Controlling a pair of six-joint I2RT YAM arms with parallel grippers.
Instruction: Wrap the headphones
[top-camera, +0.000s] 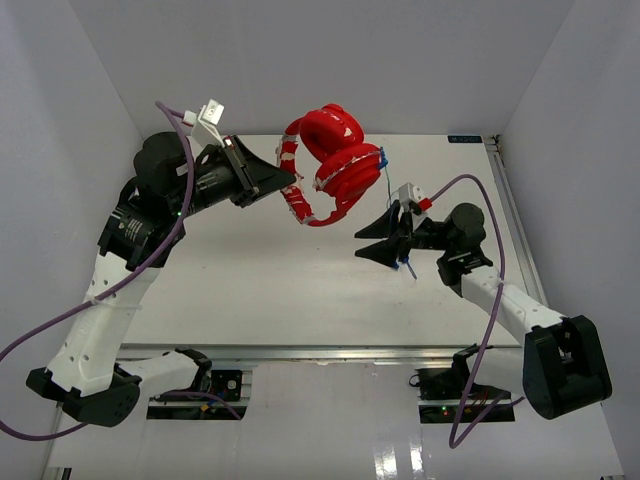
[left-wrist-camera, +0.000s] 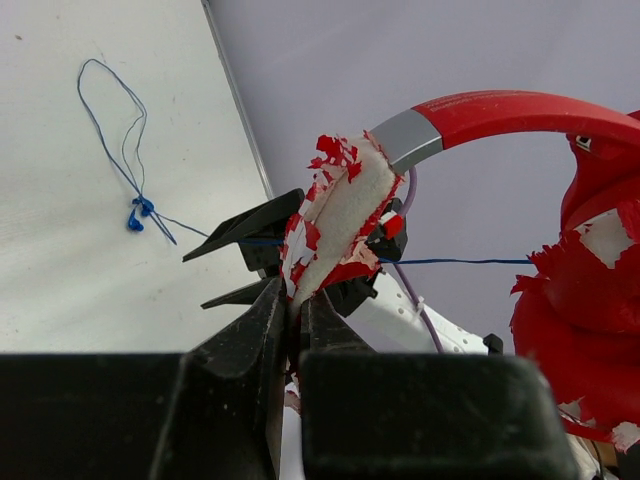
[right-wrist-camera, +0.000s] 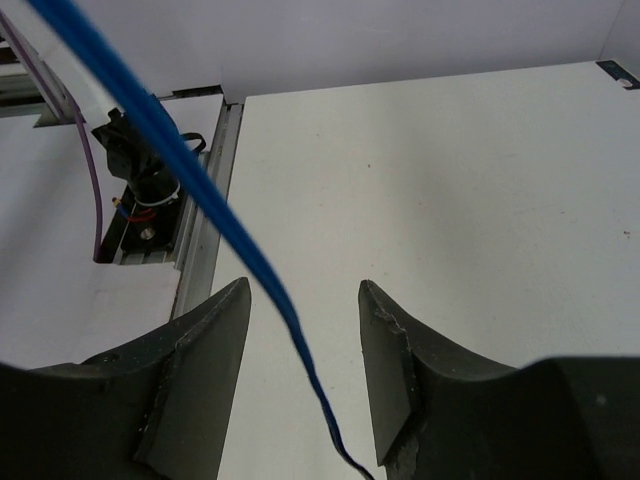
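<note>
Right gripper (right-wrist-camera: 302, 292), nearer us than the headphones (top-camera: 335, 160): fingers (right-wrist-camera: 200, 350) apart, blue cable (right-wrist-camera: 200, 190) running loose between them, we judge to guide the wrap. Left gripper (left-wrist-camera: 293, 305) fingers (left-wrist-camera: 240, 350) clamp the headband (left-wrist-camera: 340, 215), holding the headphones above the tabletop (top-camera: 250, 270) as anchor.

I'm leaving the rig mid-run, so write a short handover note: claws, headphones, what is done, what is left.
Left claw: shut on the padded headband, holding the headphones up off the table.
Right claw: open, with the blue cable running between its fingers, not pinched.
Cable: runs from the cups across to the right claw; its loose end with the blue tips trails beyond.
Done: headphones lifted, cable lined up in the right claw.
Left: grip the cable, wind it round the headphones, set them down. No wound turns are visible.
</note>
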